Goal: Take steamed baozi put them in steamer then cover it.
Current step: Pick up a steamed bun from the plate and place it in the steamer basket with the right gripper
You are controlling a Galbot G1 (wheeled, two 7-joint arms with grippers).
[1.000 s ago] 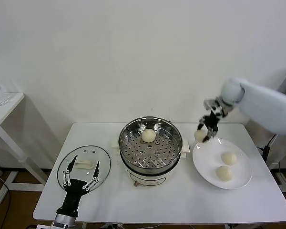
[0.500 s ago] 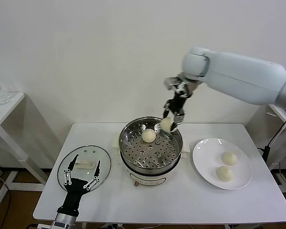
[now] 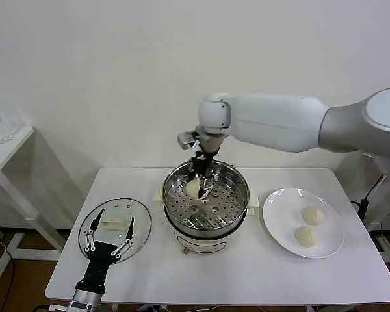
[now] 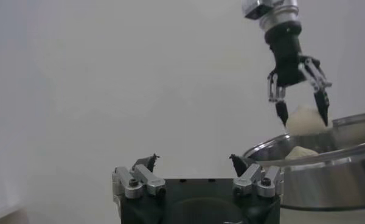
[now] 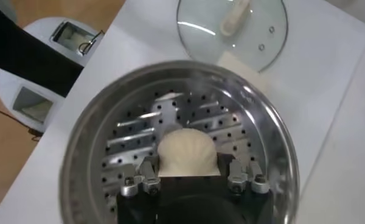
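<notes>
My right gripper (image 3: 201, 184) is shut on a steamed baozi (image 5: 187, 154) and holds it just above the steamer's (image 3: 216, 212) perforated tray (image 5: 131, 141). From the left wrist view that held baozi (image 4: 304, 120) hangs at rim height, and a second one (image 4: 300, 152) rests on the tray below it. Two more baozi (image 3: 312, 215) (image 3: 305, 236) lie on the white plate (image 3: 281, 221) to the right. The glass cover (image 3: 137, 227) with its cream handle (image 3: 114, 224) lies flat left of the steamer. My left gripper (image 3: 108, 244) hovers open over the cover's near edge.
The steamer sits mid-table on its white base (image 3: 198, 246). A second white table (image 3: 6, 146) stands at the far left. The cover (image 5: 231, 27) also shows beyond the steamer rim in the right wrist view.
My right arm has swung left with the baozi, from above the plate's edge to over the steamer. The left arm has stayed put.
</notes>
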